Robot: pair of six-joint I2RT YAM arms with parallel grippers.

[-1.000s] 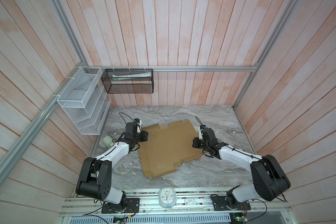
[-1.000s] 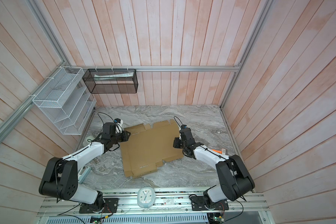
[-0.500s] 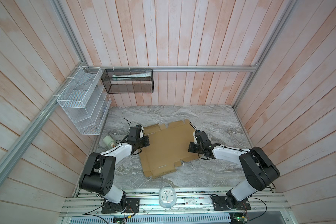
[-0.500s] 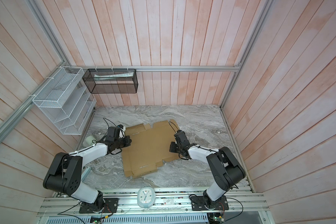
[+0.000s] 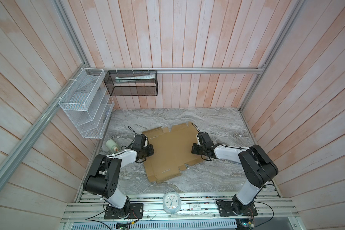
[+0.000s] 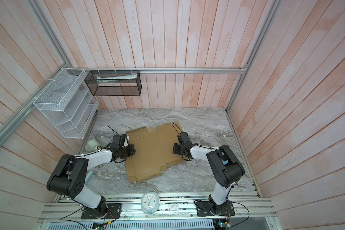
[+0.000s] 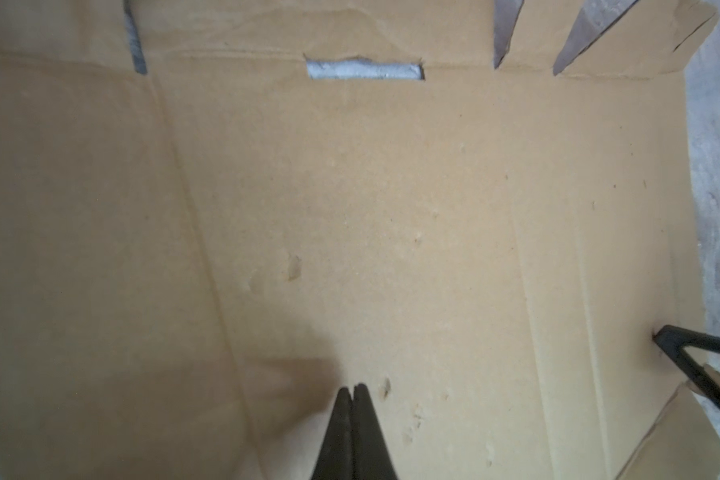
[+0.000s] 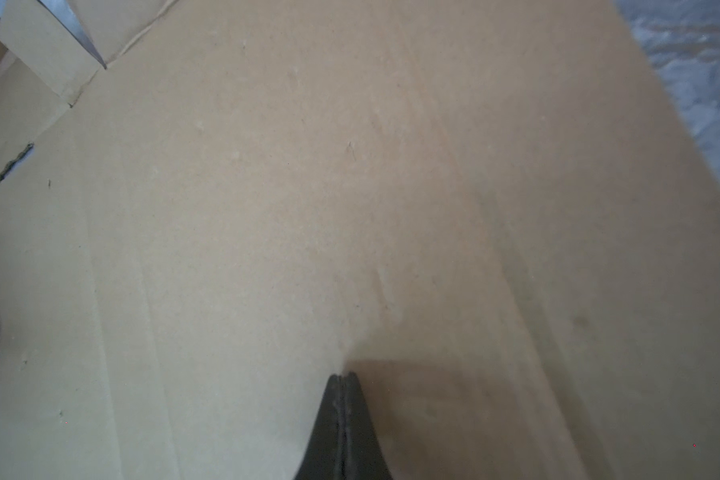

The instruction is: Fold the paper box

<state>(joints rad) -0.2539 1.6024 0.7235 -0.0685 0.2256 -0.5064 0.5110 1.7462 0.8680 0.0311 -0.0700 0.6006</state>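
The paper box (image 5: 170, 153) lies flat on the table (image 5: 217, 123). Left gripper (image 7: 352, 390) and right gripper (image 8: 342, 378), both with jaws together, point onto it

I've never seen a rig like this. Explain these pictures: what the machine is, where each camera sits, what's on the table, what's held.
The machine is two robot arms mounted at the near edge of a marble table, each ending in a two-fingered gripper. Two pictures come from a twin camera overhead, so they look nearly alike. The other two come from cameras on the arms' wrists, looking along the fingers. On the table lies the paper box: a flat, unfolded brown cardboard sheet with flaps and slots. A small white cylinder sits beside the left arm; a clock rests on the front rail. The left gripper and right gripper are both shut, tips over the sheet from opposite sides, holding nothing.
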